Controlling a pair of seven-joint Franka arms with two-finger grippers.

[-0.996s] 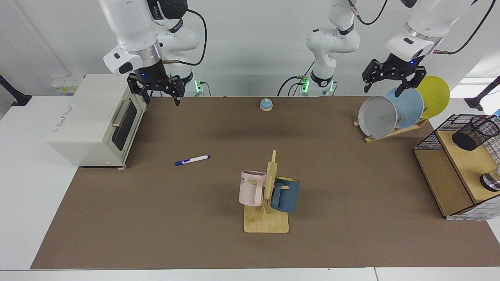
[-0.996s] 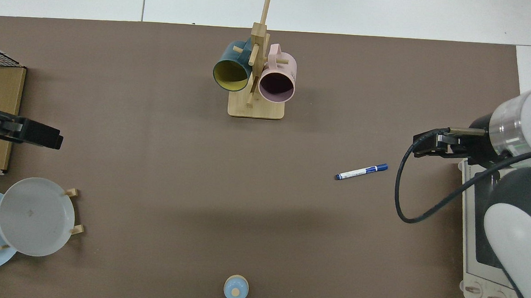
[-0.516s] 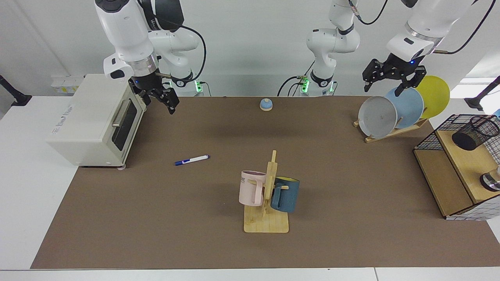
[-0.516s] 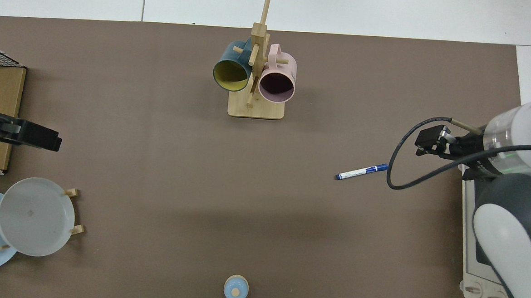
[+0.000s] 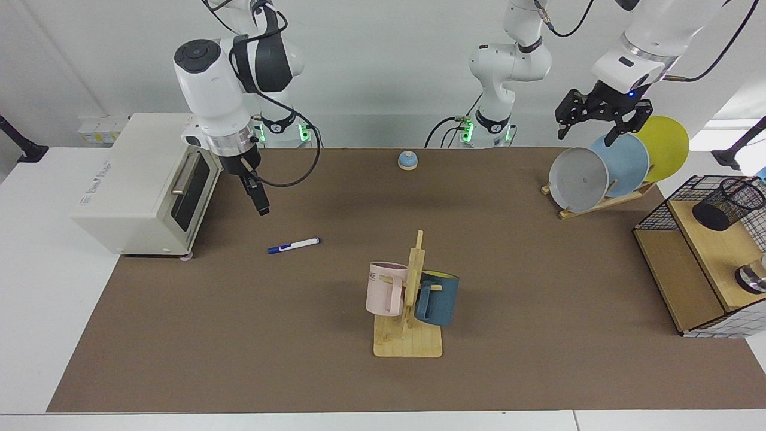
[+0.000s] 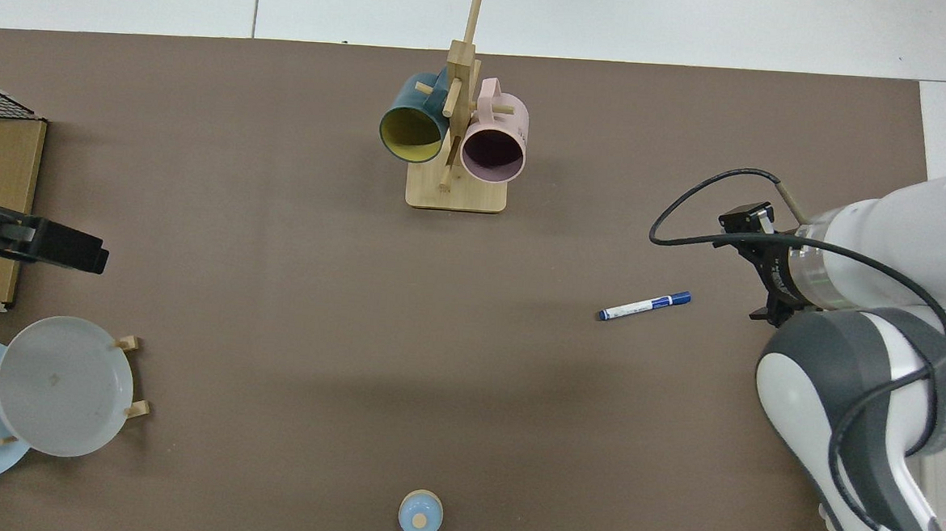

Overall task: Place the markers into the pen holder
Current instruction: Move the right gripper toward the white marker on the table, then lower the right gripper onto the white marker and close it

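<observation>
Mugs, one pink point(image 5: 383, 288) and one blue point(image 5: 437, 300), hang on a wooden mug tree point(image 5: 408, 342) nearest the camera and play no part here. Just behind them the marker point(image 5: 293, 245) lies flat on the brown worktop point(image 5: 239, 347), blue cap toward the toaster oven point(image 5: 143, 179), touching nothing. The pen holder point(image 5: 727, 203) sits well apart from it, on a wooden shelf inside a wire frame at the far side edge of the worktop.

Farther back, the right gripper point(image 5: 261, 206) hangs pointing down, above the worktop and just beyond the marker's capped end, near the oven door. It is seen edge-on, but it is open. It holds nothing.

The step in hand looks like the reach for the marker; no grasp is made yet. The next move calls for bringing the gripper over the barrel, set across its length, then lowering to pinch it off the flat surface.

Farthest back, the left gripper point(image 5: 598, 123) waits above the plate rack point(image 5: 598, 203), fingers spread and empty.
</observation>
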